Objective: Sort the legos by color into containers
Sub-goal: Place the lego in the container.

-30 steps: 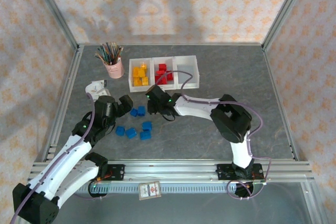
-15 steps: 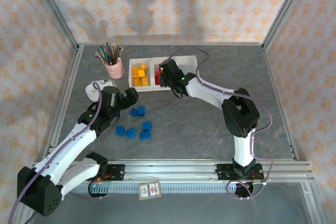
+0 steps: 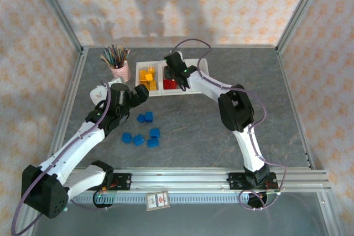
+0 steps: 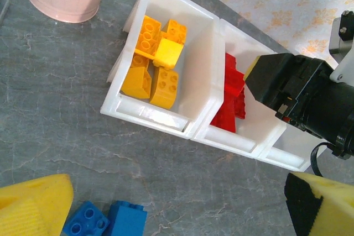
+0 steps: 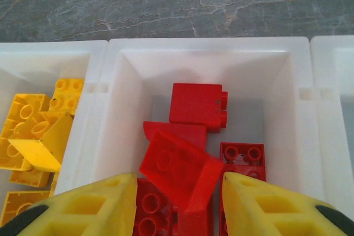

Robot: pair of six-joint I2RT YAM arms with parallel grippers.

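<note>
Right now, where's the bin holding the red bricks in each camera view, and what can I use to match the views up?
Top external: the red-brick bin sits just above the picture's centre.
Left wrist: the red-brick bin lies right of centre, running diagonally.
Right wrist: the red-brick bin is in the centre, seen from straight above.
Shared landmark: the yellow bricks in the neighbouring bin, on its left in all three.

My right claw (image 5: pixel 177 208) was yellow, edged with black. The containers (image 5: pixel 202 48) were white. One held red legos (image 5: pixel 196 106), and the one beside it held yellow-orange legos (image 5: pixel 33 131). Blue legos (image 3: pixel 145 118) lay on the grey tabletop (image 3: pixel 193 136), which was veined like marble. The cup (image 3: pixel 120 72) was pink, and the walls (image 3: pixel 221 4) were cream with an orange floral print.
</note>
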